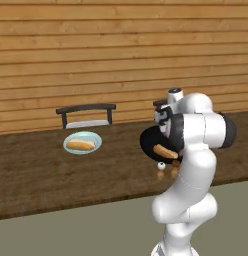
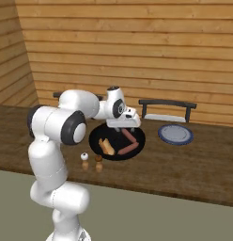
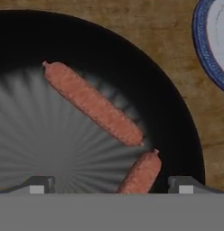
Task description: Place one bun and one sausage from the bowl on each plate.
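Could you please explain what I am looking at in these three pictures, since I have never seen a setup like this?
This is a simulated kitchen with a white robot arm on a driving base. Two pictures come from cameras on the base, behind the arm to its left and right; the third looks down from its hand.

On the wooden counter sits a black bowl holding one bun and two sausages. One pale plate already carries a bun; a dark blue plate lies bare. Two small shakers stand in front of the bowl, and chairs stand behind the counter.

The gripper hovers over the bowl, jaws open, holding nothing.
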{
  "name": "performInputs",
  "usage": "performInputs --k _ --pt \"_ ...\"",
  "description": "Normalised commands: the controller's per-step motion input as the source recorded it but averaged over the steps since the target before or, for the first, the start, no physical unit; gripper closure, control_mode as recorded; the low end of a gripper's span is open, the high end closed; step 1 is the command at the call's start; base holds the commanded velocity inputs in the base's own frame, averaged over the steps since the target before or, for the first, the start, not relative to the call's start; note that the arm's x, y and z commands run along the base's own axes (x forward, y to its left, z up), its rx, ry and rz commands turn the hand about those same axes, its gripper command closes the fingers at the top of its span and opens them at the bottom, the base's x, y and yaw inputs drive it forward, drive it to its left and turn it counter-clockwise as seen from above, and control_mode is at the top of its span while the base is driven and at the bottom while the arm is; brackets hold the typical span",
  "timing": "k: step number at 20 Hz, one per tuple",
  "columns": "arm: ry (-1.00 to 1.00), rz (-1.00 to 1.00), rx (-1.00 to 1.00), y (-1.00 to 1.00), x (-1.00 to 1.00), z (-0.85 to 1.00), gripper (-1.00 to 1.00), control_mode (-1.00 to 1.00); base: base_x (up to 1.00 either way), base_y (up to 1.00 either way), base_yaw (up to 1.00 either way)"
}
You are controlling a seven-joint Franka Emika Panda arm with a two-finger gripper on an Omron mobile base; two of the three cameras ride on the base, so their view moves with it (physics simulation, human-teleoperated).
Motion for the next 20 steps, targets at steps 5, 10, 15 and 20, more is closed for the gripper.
performInputs --k 5,10,15,20 --pt "0.06 -0.43 0.15 -0.01 0.00 -0.20 -1.00 -1.00 0.00 0.00 0.00" --pt "0.12 -0.28 0.08 -0.05 0.00 -0.41 -1.00 -1.00 0.00 0.00 0.00" --pt "0.22 -0.02 -0.03 -0.01 -0.04 -0.21 -1.00 -1.00 0.00 0.00 0.00" --pt "0.13 0.00 -0.01 -0.19 -0.23 -0.29 -1.00 -1.00 0.00 0.00 0.00"
